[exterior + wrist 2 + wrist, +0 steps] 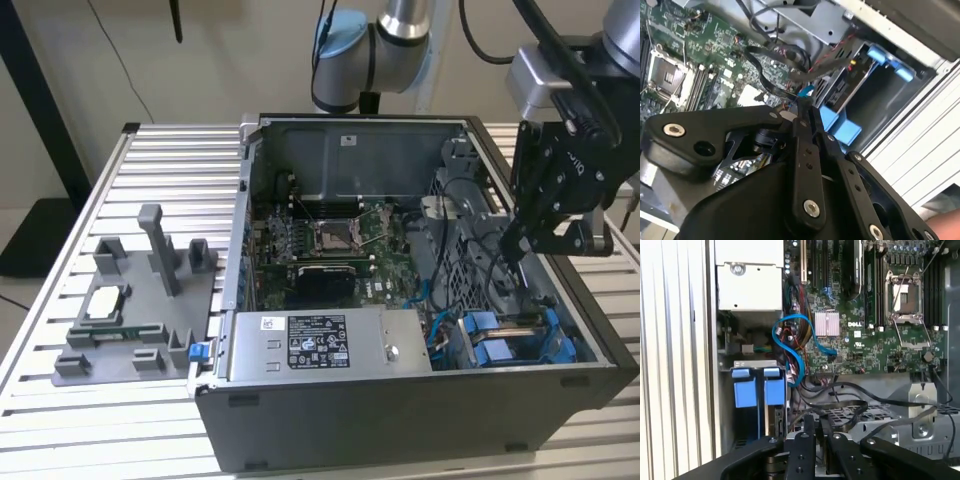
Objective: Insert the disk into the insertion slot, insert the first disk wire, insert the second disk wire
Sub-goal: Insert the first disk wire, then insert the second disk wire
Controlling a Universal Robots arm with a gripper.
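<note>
My gripper point(508, 244) hangs over the right side of the open computer case, above the dark drive cage. In both wrist views its fingers stand close together point(802, 106) point(818, 423), pinched on a black flat disk wire point(765, 75) that loops back toward the motherboard. The disk in its blue carrier point(497, 350) sits inside the insertion slot point(540, 322) near the case's front right corner. The carrier's blue tabs point(745, 387) point(841, 126) stick out of the bay. A second blue-tabbed carrier point(774, 388) lies beside it.
The green motherboard point(330, 235) with its open square socket fills the case floor. A silver power supply point(310, 345) lies along the front. A blue cable point(790, 342) and dark cables point(855, 405) cross near the cage. A grey fixture tray point(130, 310) rests on the slatted table point(60, 420).
</note>
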